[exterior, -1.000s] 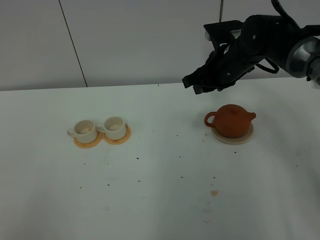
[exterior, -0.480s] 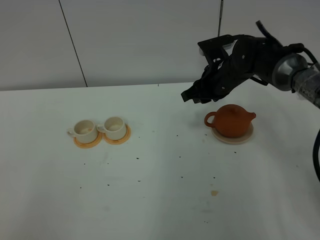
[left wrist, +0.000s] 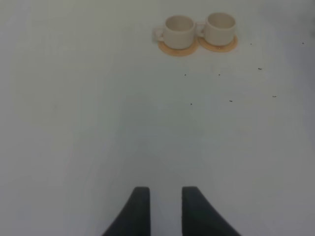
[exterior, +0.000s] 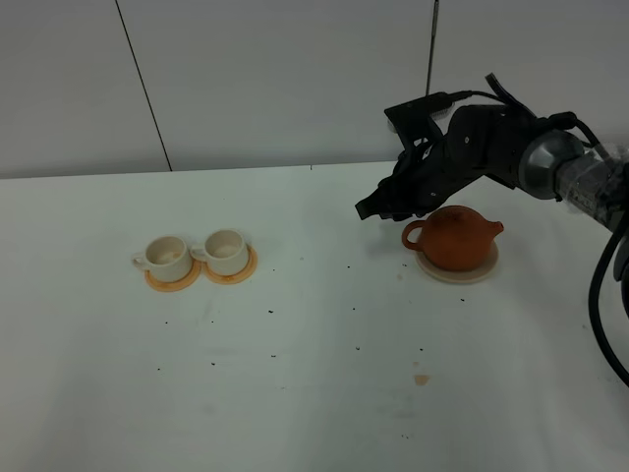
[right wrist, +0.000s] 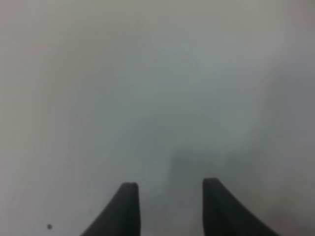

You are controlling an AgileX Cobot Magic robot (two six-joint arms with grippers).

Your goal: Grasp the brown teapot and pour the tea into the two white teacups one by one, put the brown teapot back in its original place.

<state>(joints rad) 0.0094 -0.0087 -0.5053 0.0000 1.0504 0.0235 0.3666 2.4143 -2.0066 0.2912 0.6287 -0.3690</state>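
On your counter [exterior: 295, 393], the two white teacups [exterior: 197, 254] sit side by side at left; the brown teapot [exterior: 454, 236] rests on its saucer [exterior: 455, 272] at right.

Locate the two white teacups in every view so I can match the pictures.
Exterior high: two white teacups sit side by side left of centre, each on an orange coaster.
Left wrist: the cups appear near the upper edge, far beyond the gripper.
Right wrist: not in it.
Shared landmark: the orange coasters.
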